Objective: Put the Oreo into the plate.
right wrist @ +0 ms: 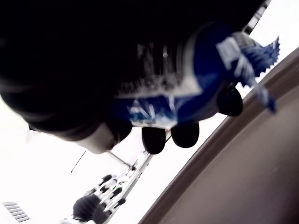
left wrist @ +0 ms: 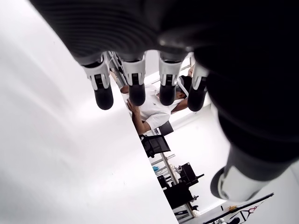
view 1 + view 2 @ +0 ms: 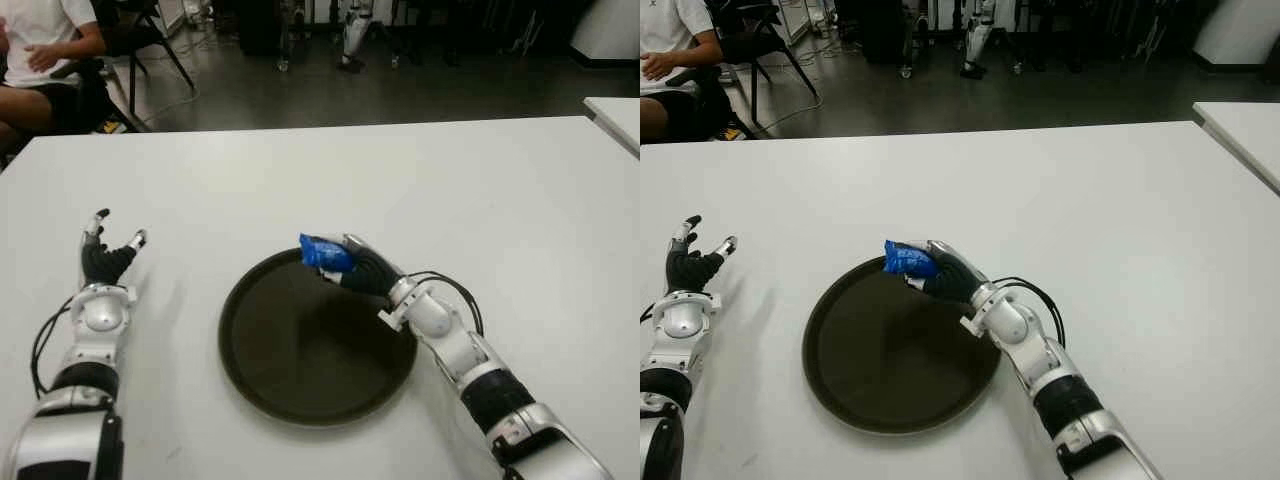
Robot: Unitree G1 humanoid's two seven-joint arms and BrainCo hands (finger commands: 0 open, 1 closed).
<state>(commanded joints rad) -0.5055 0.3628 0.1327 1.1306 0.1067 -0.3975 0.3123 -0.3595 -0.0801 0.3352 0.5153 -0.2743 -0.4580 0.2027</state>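
Observation:
A blue Oreo packet is held in my right hand, whose fingers are curled around it. The hand hovers over the far rim of the round dark plate, which lies on the white table in front of me. In the right wrist view the blue wrapper fills the palm, with the plate's dark surface close below it. My left hand shows at the left of the plate, well apart from it, fingers spread and holding nothing.
The white table stretches wide around the plate. A second white table's corner shows at the far right. A person sits on a chair beyond the table's far left corner.

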